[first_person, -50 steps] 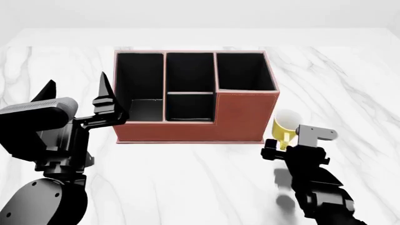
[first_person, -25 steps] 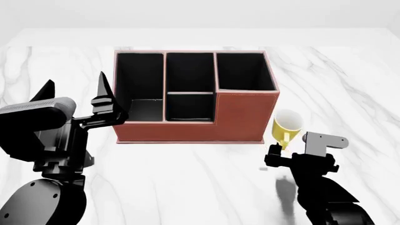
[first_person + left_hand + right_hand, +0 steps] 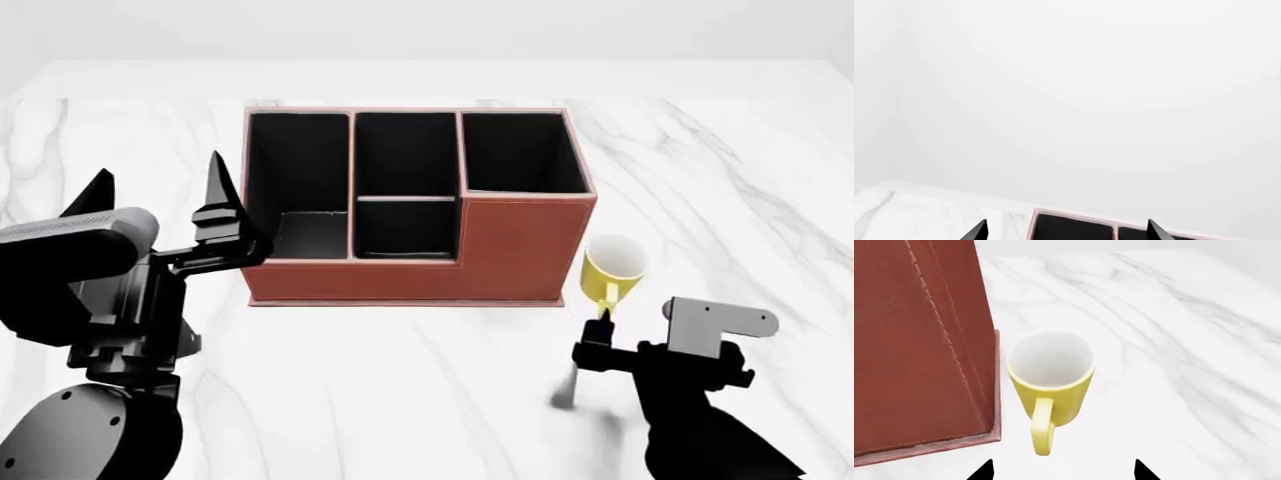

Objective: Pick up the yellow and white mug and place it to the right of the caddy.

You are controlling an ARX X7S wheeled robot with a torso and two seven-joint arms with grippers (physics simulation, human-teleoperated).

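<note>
Head view: the yellow and white mug (image 3: pixel 613 270) is seen upright on the counter (image 3: pixel 747 200), just beside the caddy (image 3: pixel 420 265) at its 3 o'clock, handle facing the right pincer (image 3: pixel 1062 471), which is spread open, apparently empty. A careless sweep could topple the mug against the caddy wall. The left pincer (image 3: pixel 154 195) is also held open.

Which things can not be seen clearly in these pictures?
- Left wrist view: caddy cut by the picture edge; mug out of frame.
- Right wrist view: right claw, only tips show.
- Head view: floor of the caddy's tall compartment, too dark; mug base, hidden by its own wall.
</note>
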